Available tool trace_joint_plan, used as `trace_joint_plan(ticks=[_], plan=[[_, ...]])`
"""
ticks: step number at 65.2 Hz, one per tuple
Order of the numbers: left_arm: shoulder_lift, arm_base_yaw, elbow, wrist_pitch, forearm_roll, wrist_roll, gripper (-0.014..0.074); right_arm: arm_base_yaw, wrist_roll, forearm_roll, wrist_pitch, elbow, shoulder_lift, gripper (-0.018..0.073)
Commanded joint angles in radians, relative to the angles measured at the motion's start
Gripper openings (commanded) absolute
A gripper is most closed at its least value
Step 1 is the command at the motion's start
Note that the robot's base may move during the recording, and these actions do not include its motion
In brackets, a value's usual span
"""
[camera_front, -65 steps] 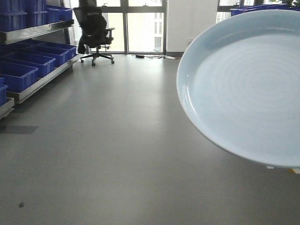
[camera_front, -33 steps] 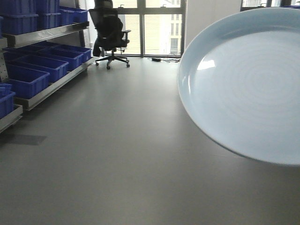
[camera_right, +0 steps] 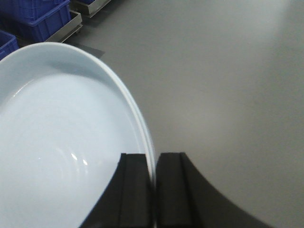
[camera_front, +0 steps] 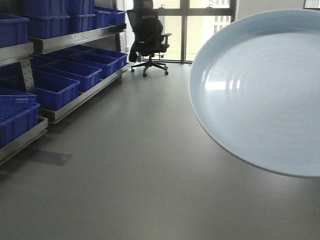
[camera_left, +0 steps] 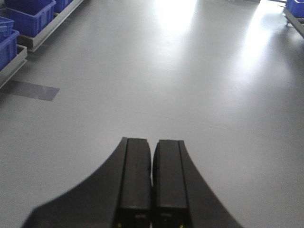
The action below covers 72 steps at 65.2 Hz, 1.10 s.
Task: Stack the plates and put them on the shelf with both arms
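**Plate held aloft by its rim; shelving not yet done**

A pale blue plate [camera_front: 260, 95] is seen held in the air above the grey floor [camera_front: 125, 175], resting on no surface. It is tilted, so that its hollow face is turned toward the front camera, and it fills the right side of that view. In the right wrist view the plate [camera_right: 61, 133] is shown clamped at its edge by the right gripper [camera_right: 154, 159], with one finger on each side of the rim. A doubled line is seen along that rim. This may mean a second plate is nested under the first, but it cannot be told for certain, and no other plate is visible anywhere.

The stacking step is therefore judged possibly done, though this is not confirmed. The placing step is judged as left to do: a rack [camera_front: 75, 37] carrying blue bins [camera_front: 55, 87] stands along the left wall, well apart from the plate. An office chair [camera_front: 147, 37] is seen at the far end by the windows.

The left gripper [camera_left: 152, 145] is pressed closed with nothing between its fingers, and is pointed out over bare floor. The plate is thus borne by the right arm alone, and a two-armed hold is not yet made.
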Motion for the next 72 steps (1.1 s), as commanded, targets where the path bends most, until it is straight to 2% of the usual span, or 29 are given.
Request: trace_joint_plan(ticks=[1,72], plan=[[-0.003,0.000,-0.029,-0.080,0.000,-0.007,0.0084,-0.004,-0.003,-0.002,-0.095,-0.032,-0.001,0.0049],[-0.003,0.000,-0.029,-0.080,0.000,-0.007,0.0084,-0.004,-0.003,-0.002,-0.095,-0.032,-0.001,0.0049]])
